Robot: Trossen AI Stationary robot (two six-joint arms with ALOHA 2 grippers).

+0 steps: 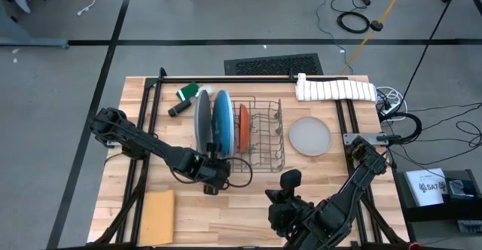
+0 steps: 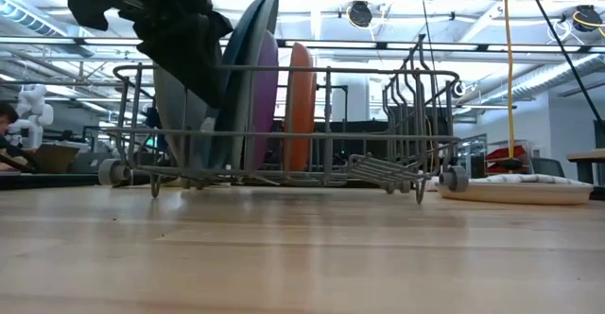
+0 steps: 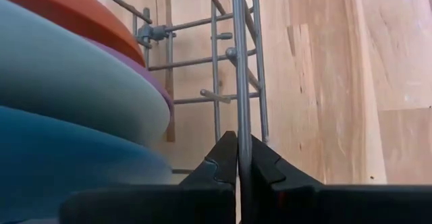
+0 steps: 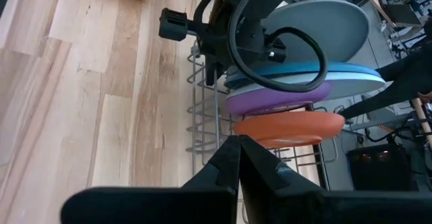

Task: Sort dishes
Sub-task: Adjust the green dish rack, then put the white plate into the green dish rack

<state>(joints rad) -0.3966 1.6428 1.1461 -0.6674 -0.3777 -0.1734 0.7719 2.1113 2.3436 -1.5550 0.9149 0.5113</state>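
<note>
While most of the dishes already stood on edge in the wire rack (image 1: pixel 252 133) (grey-blue plate (image 1: pixel 202 122), bright blue plate (image 1: pixel 223 120), a pale teal and a purple one tucked between, then the orange plate (image 1: pixel 243 126)), the light grey plate (image 1: pixel 310 135) lay flat on the table (image 1: pixel 226 212) right of the rack, probably the last one left. The left gripper (image 1: pixel 219 166) was pinched shut on a rack wire at its near left corner. The right gripper (image 1: pixel 288 182) sat closed and empty near the front edge.
</note>
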